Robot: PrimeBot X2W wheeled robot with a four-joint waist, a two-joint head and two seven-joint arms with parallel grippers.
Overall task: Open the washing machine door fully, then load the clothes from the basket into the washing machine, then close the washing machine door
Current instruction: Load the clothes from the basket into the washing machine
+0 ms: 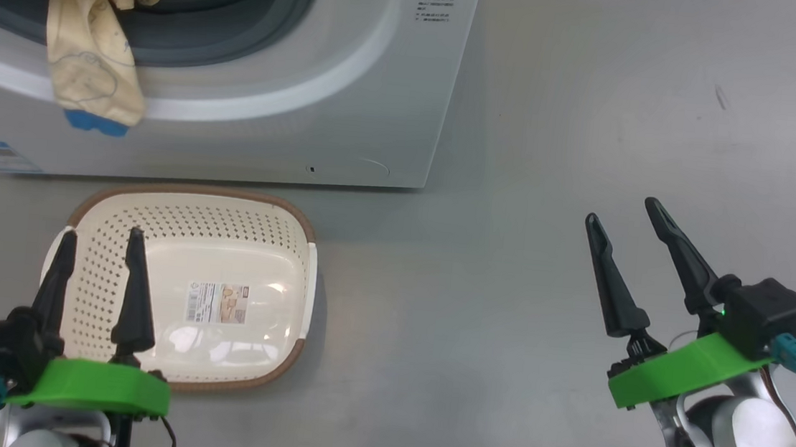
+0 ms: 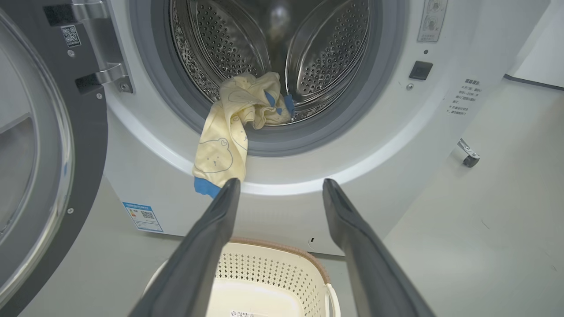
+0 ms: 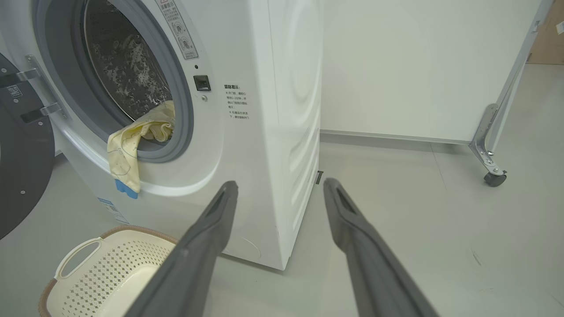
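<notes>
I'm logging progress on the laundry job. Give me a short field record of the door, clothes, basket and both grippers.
door: swung wide open
washing machine: drum exposed
clothes: cream garment with blue patches, partly in the drum, the rest hanging out over the grey seal
basket: on the floor in front of the machine, nothing in it
left gripper: fingers apart, holding nothing, above the basket
right gripper: fingers apart, holding nothing, over the floor
not yet done: garment fully inside, door closed
</notes>
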